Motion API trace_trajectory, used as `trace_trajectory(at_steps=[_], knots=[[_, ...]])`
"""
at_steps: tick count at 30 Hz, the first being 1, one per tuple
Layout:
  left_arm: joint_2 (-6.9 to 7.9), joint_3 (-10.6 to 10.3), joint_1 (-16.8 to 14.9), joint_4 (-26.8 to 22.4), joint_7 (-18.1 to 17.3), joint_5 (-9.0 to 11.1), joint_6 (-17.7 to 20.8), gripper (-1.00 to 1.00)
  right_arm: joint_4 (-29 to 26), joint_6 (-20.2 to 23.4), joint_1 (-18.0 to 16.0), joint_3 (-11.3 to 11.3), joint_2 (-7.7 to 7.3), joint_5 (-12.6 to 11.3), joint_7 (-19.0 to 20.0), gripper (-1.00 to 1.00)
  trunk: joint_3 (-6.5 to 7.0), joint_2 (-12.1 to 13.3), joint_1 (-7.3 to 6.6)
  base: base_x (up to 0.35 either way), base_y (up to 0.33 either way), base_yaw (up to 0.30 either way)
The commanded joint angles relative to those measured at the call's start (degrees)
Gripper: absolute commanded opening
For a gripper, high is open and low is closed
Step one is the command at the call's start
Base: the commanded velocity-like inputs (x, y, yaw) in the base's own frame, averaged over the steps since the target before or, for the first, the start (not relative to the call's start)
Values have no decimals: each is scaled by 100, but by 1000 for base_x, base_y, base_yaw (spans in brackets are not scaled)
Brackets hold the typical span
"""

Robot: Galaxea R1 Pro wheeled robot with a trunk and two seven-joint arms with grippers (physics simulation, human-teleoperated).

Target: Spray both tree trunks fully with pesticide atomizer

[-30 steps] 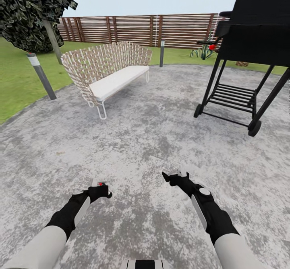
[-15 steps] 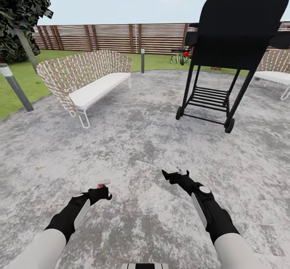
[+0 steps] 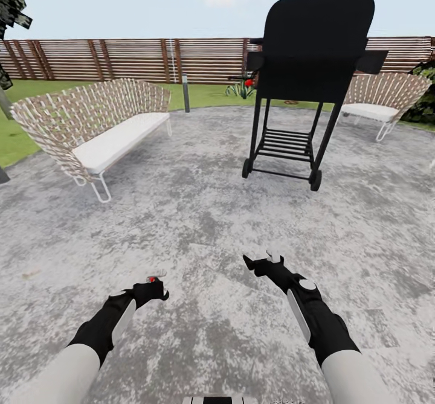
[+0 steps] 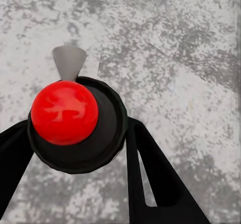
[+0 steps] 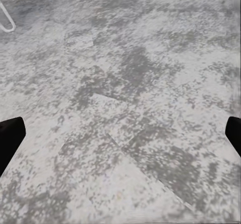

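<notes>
A red ball [image 4: 64, 112] on a black cap fills the frame's left, above mottled grey paving [image 4: 181, 58].

view swung right, second bench [image 3: 379, 97] appeared

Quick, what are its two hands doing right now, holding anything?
Left gripper: holding a black object with a red ball on it; what it is cannot be told.
Right gripper: open, empty.
</notes>
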Motion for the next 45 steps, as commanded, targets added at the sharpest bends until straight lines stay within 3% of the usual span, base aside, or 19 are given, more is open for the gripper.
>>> trace_trajectory(at_steps=[1, 13, 37, 45], knots=[[9, -25, 0, -9, 10, 60, 32, -100, -9, 39, -3, -9, 3, -4, 19, 100, -2, -2, -2, -99, 292, -292], [10, -24, 1, -10, -82, 74, 39, -100, -10, 39, -3, -14, 1, -4, 20, 100, 4, -2, -2, -144, 294, -125], [4, -25, 1, -1, -88, 78, 39, -100, -10, 34, -3, -14, 1, -4, 25, 100, 4, -2, -2, -217, 254, -263], [2, -25, 1, -1, -88, 70, 39, -100, -10, 36, -3, -14, 1, -4, 26, 100, 4, -2, -2, -59, 271, -268]])
